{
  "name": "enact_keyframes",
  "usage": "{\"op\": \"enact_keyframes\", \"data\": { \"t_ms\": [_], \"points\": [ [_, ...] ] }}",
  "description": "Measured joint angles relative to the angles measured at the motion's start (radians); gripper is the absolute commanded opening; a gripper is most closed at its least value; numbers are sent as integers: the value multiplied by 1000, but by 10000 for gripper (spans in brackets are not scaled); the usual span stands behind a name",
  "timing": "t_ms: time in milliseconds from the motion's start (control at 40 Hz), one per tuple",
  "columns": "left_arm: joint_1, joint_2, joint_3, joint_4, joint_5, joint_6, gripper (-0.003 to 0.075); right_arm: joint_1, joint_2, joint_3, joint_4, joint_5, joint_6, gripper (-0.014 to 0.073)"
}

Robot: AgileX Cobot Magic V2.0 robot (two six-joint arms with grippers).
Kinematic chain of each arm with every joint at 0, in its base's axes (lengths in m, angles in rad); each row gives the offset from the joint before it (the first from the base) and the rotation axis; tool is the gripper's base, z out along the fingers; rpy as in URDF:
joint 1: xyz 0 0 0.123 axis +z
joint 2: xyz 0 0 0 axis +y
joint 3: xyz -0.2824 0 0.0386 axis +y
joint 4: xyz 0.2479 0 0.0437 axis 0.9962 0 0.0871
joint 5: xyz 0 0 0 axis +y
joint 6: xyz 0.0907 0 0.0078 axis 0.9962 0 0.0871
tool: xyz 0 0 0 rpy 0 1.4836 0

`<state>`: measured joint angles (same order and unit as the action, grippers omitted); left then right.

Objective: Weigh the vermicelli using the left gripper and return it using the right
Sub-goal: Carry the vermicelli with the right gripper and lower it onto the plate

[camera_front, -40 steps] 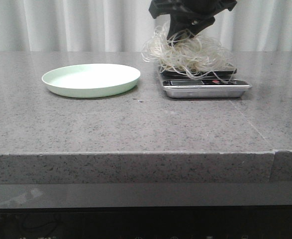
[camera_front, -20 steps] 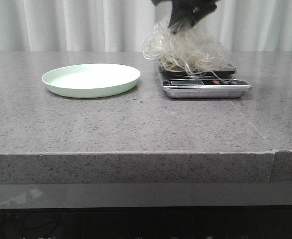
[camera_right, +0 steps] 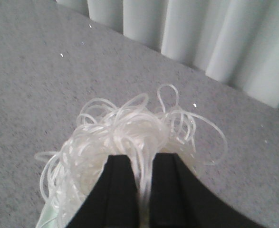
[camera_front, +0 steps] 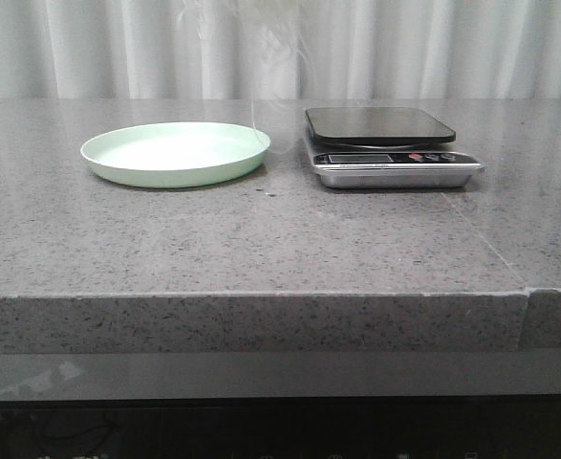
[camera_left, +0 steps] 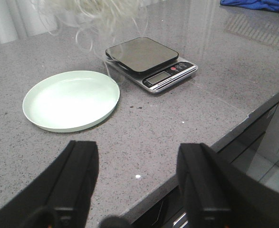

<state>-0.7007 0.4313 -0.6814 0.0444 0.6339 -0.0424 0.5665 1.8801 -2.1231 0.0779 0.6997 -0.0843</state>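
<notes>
Dangling from the closed fingers of the right gripper (camera_right: 141, 199), the vermicelli (camera_right: 125, 142) is a loose tangle of thin, glassy white loops, held up in the air above the counter. The two black fingers pinch a few strands between them, and curls spill out on every side.

On the counter (camera_front: 261, 239), a speckled grey stone slab with a thick front edge, sit a shallow round plate (camera_front: 175, 153) of pale mint green, smooth and matte, and a kitchen scale (camera_front: 390, 153) just beside it. The scale has a dark, glossy square platform with rounded corners on a brushed metal base with a small display and buttons; nothing lies on the platform. Pleated white curtains hang behind.

From the front, a blurred bundle of strands shows at the top, a few trailing down near the plate's far rim; neither gripper appears there. The left wrist camera shows the left gripper (camera_left: 139, 190) with its blocky black fingers spread wide and holding nothing, well back from the plate, the blurred noodles high above, and a blue cloth (camera_left: 258, 4) at the far corner.
</notes>
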Motion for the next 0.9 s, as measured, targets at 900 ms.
{"op": "enact_keyframes", "data": {
  "t_ms": [900],
  "points": [
    [0,0,0,0,0,0,459,59,283,-37,60,54,0,431]
  ]
}}
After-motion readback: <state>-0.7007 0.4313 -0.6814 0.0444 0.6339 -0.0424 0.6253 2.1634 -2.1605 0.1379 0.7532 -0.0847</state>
